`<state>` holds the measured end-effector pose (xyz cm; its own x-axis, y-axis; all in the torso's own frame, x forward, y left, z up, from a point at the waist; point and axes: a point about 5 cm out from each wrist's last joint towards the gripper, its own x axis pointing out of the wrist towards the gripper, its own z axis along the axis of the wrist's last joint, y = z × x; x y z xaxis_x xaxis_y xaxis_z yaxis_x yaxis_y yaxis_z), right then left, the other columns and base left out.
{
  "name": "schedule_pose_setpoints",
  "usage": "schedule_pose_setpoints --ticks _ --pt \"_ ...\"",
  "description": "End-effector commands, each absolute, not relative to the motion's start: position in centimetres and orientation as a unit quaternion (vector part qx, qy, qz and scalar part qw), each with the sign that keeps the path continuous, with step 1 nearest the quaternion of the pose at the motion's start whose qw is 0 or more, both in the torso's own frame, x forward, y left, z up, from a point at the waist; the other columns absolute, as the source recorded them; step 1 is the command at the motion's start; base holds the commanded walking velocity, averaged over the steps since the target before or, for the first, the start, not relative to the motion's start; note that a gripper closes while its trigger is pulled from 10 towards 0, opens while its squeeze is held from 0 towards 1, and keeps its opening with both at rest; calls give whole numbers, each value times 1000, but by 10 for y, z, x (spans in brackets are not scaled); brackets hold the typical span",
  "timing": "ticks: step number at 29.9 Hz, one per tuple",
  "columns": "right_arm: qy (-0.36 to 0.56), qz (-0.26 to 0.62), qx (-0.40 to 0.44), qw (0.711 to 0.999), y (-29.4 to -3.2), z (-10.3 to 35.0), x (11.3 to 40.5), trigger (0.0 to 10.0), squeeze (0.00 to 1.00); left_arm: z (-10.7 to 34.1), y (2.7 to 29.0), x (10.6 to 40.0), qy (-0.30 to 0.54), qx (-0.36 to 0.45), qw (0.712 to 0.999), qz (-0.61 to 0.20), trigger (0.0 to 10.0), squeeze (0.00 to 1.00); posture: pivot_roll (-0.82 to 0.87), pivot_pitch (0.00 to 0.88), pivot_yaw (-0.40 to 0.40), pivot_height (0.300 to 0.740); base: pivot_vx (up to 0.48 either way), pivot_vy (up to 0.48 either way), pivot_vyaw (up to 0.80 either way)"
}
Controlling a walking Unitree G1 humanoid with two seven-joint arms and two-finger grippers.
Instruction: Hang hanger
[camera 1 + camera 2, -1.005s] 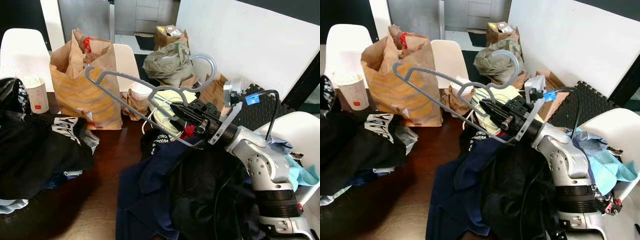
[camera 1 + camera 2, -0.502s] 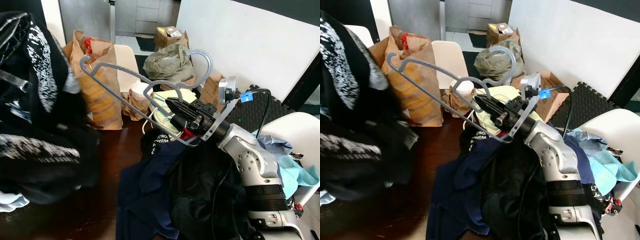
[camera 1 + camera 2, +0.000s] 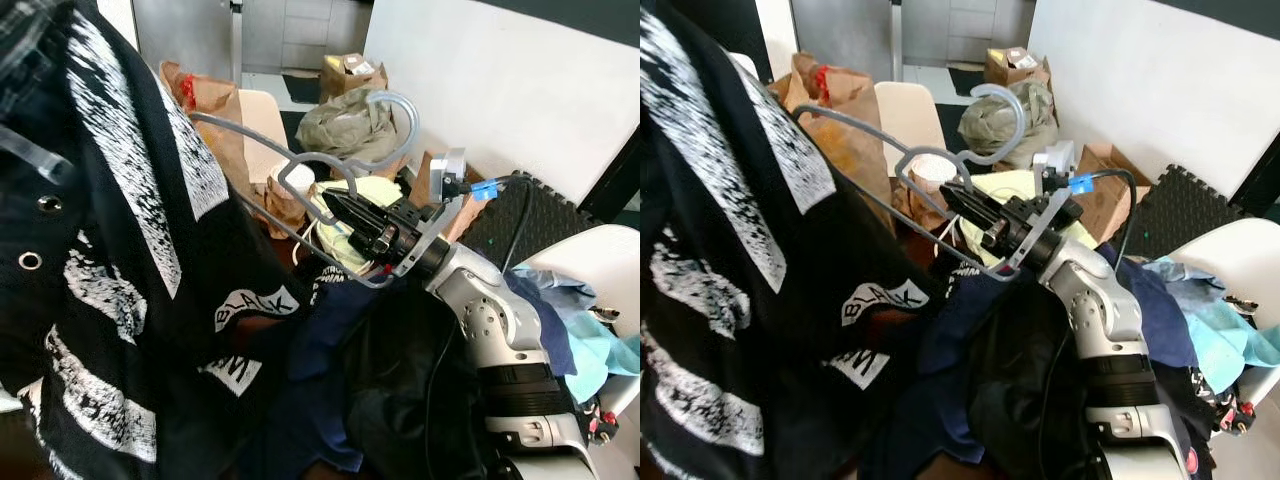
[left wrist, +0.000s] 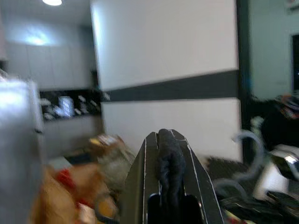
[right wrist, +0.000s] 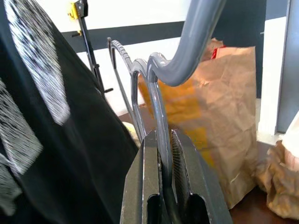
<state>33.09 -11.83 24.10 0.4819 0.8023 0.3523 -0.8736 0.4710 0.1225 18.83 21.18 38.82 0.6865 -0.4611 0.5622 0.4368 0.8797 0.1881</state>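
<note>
Hanger [image 3: 330, 165]: grey plastic, thin bars, curved hook arching up toward the far side, held in the air above the cluttered table. Its left shoulder runs behind a black garment [image 3: 110, 260] with white print that hangs across the left of the scene. Right gripper [image 5: 164, 154] clamps the hanger's thin bar between its two black fingers, pads pressed against it. Left gripper [image 4: 169, 154] is raised high, fingers pinched together on a dark fold of cloth. Brown paper bag [image 3: 845, 120] stands far left, behind the hanger.
</note>
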Motion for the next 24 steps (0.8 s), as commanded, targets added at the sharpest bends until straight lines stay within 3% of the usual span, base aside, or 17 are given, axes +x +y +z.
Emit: schedule_pose_setpoints --ticks 1,13,24 --pt "-127 486 142 853 -122 240 331 10000 0 378 198 193 -297 0 915 -274 10000 0 53 0 -79 740 -401 0 0" --pt "-134 486 160 848 -121 240 332 10000 0 341 157 217 -229 -122 904 -340 10000 0 52 0 -72 740 -403 0 0" --pt "-131 500 166 840 -124 239 327 10000 0 325 139 224 -202 -176 894 -358 10000 0 51 0 -69 740 -402 0 0"
